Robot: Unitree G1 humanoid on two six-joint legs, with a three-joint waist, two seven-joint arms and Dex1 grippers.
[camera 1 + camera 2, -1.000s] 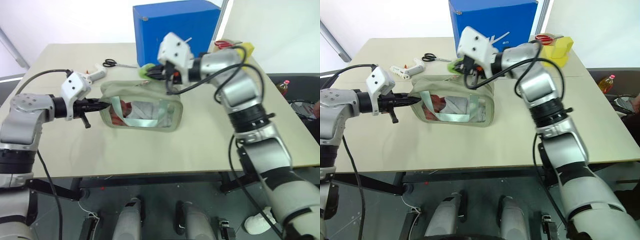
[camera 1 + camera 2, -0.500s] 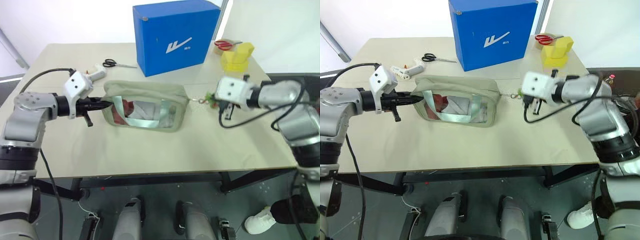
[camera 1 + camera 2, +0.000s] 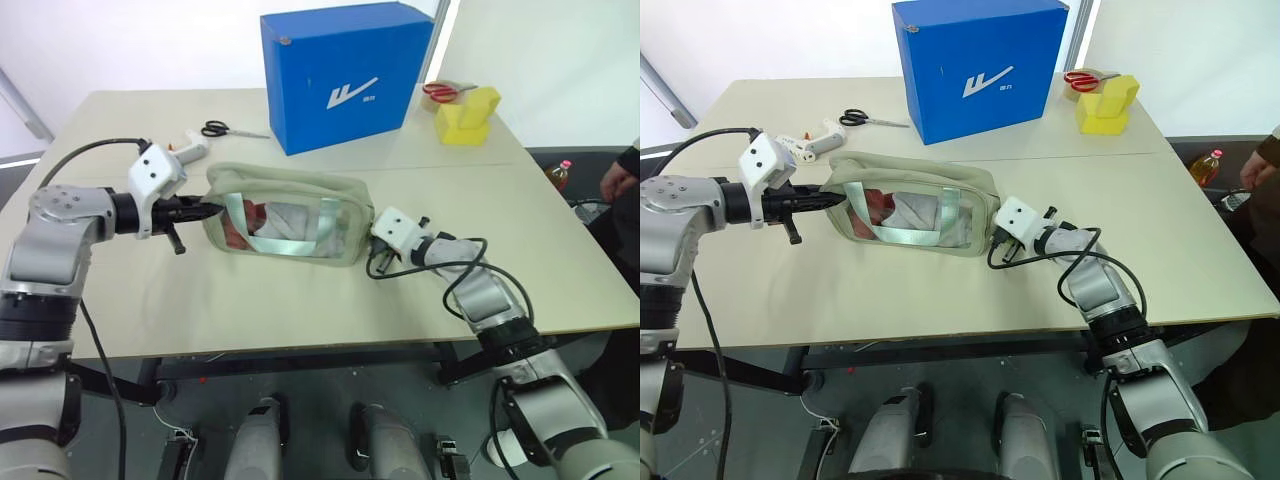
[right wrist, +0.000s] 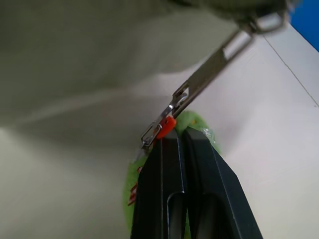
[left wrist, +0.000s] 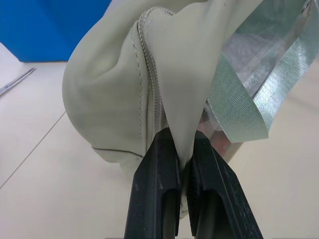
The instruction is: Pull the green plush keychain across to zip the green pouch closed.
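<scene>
The green pouch point(image 3: 285, 215) is pale sage with silvery-green trim and reddish, white contents. The green plush keychain point(image 4: 197, 124) is lime with what looks like an orange-red tag. A blue box point(image 3: 340, 72), yellow block point(image 3: 466, 113), and beige surface point(image 3: 300, 300).

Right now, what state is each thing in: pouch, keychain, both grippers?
green pouch: on the table, zipper run along the top to its right end.
green plush keychain: pinched at the pouch's right end.
left gripper: shut on the pouch's left end fabric.
right gripper: shut on the keychain.
</scene>
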